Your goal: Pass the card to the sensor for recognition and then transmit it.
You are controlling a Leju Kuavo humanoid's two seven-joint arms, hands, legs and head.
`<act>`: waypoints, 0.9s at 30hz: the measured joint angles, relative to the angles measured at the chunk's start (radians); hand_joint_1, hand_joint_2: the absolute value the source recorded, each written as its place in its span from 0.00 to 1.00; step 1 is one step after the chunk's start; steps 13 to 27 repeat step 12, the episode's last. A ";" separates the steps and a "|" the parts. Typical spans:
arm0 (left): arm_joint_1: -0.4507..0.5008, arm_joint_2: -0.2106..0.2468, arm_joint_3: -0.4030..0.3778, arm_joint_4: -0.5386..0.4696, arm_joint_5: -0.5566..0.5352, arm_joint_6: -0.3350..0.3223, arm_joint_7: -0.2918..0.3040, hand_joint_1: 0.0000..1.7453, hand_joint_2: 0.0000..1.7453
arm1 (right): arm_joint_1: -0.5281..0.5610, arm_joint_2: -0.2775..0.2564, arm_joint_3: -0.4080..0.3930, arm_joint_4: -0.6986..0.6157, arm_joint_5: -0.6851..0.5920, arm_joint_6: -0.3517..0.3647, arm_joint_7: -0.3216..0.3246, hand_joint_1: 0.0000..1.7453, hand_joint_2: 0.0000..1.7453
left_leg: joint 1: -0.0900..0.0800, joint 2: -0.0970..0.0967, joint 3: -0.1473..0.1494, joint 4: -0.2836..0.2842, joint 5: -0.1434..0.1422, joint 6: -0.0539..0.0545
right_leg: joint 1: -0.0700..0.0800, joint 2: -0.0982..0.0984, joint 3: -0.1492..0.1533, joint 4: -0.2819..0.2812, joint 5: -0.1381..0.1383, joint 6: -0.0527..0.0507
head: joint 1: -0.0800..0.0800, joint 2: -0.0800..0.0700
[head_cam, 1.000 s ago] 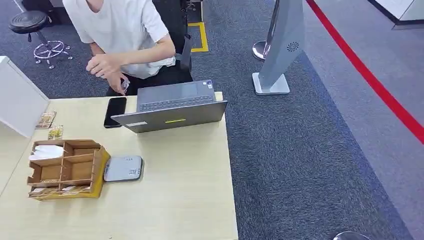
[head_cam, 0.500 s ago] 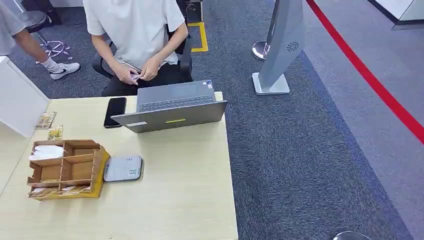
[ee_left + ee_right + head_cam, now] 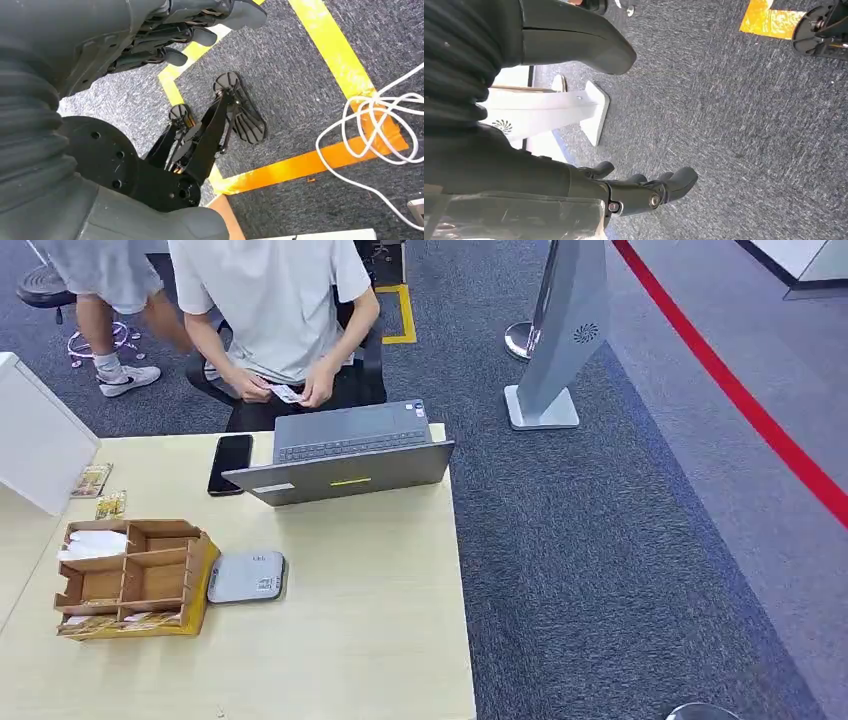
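both robot hands (left [image 3: 150, 40], right [image 3: 589, 150]) hang open above carpet [image 3: 734, 125].

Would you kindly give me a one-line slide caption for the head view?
Seated person holds a card behind the laptop; card reader waits on the table.

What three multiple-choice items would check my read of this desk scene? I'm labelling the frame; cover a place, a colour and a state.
1. Where does the grey sensor pad lie?
A. Beside the wooden organizer
B. On the laptop
C. On the carpet

2. What colour is the phone by the laptop?
A. White
B. Black
C. Red

3. Who holds the card?
A. The left hand
B. The right hand
C. The seated person

Answers:
1 A, the pad sits on the table right next to the organizer.
2 B, its face is black.
3 C, the person's hands hold it; both robot hands hang over the carpet, holding nothing.
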 joint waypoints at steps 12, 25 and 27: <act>0.023 0.004 -0.165 0.000 -0.031 0.029 0.076 0.00 0.00 | 0.026 -0.008 0.108 -0.017 -0.120 0.016 -0.026 0.00 0.00 | 0.000 0.000 0.000 0.000 0.000 0.000 | 0.000 0.000 0.000 0.000 0.000 0.000 | 0.000 0.000; 0.023 0.004 -0.165 0.000 -0.031 0.029 0.076 0.00 0.00 | 0.026 -0.008 0.108 -0.017 -0.120 0.016 -0.026 0.00 0.00 | 0.000 0.000 0.000 0.000 0.000 0.000 | 0.000 0.000 0.000 0.000 0.000 0.000 | 0.000 0.000; 0.023 0.004 -0.165 0.000 -0.031 0.029 0.076 0.00 0.00 | 0.026 -0.008 0.108 -0.017 -0.120 0.016 -0.026 0.00 0.00 | 0.000 0.000 0.000 0.000 0.000 0.000 | 0.000 0.000 0.000 0.000 0.000 0.000 | 0.000 0.000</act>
